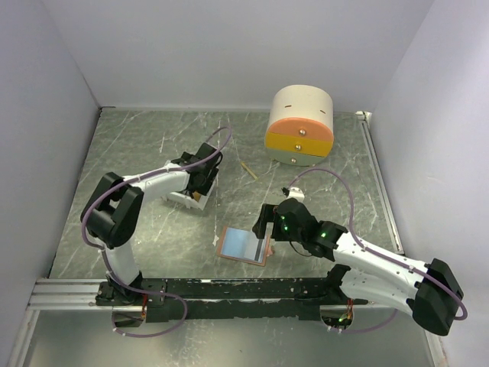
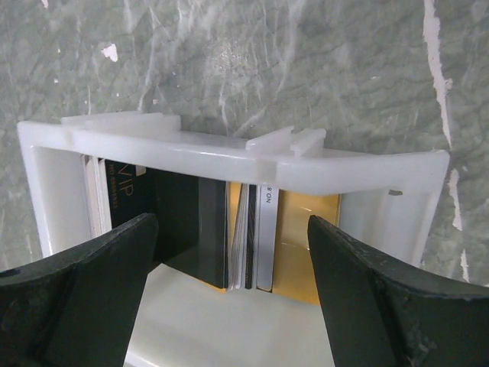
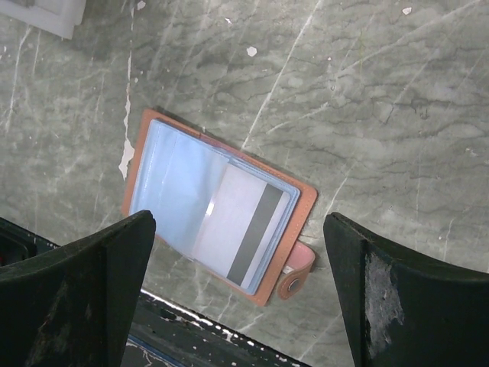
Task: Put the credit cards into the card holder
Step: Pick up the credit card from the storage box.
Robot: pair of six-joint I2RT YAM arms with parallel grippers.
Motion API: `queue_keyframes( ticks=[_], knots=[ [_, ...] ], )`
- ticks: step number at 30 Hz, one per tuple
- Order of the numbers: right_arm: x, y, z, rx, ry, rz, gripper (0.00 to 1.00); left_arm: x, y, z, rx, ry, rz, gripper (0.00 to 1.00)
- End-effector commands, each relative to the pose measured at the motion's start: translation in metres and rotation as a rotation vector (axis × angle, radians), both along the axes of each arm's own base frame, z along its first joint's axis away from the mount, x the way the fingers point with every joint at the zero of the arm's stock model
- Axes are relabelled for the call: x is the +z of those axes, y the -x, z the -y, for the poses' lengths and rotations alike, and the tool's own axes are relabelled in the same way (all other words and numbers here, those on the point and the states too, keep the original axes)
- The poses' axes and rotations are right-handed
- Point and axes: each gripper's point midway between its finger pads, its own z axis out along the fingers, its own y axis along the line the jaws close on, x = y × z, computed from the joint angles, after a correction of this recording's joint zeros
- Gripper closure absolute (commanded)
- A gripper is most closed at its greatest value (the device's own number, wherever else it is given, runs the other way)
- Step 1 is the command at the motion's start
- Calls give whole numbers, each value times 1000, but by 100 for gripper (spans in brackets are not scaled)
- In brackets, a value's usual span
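The salmon-pink card holder (image 1: 244,246) lies open on the table, light blue sleeves up. In the right wrist view one card with a grey stripe (image 3: 248,229) sits in the card holder's (image 3: 306,202) right sleeve, and the snap tab sticks out to the right. My right gripper (image 1: 265,222) hovers over it, open and holding nothing (image 3: 238,252). My left gripper (image 1: 202,180) is open over the white tray (image 2: 229,153). Several credit cards stand on edge in it: black (image 2: 183,222), thin pale ones (image 2: 252,229) and gold (image 2: 306,229). The jaws (image 2: 233,229) straddle them without touching.
A round cream, orange and yellow drawer box (image 1: 300,126) stands at the back right. A thin wooden stick (image 1: 248,170) lies left of it. The white tray (image 1: 187,200) sits left of centre. A black rail (image 1: 244,289) runs along the near edge; walls close in all round.
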Motion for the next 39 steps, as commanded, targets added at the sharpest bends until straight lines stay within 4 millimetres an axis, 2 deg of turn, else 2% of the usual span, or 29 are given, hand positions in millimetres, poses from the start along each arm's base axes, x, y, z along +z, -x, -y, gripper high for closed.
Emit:
queue_keyframes(
  ticks=[1,7,17,29,39],
  knots=[
    [17,-8,-7,10,-32,50,6,4,-17,1,-12,-35,50,9],
    [17,-9,-9,12,-39,51,6,-9,-16,-10,6,-107,36,10],
    [21,-9,-8,2,-50,55,6,-13,-19,-25,45,-200,64,10],
    [26,-10,-4,-17,-55,72,6,25,-34,-40,91,-301,171,12],
    [23,-11,-7,-6,-46,63,6,45,-41,-55,130,-314,214,13]
  ],
)
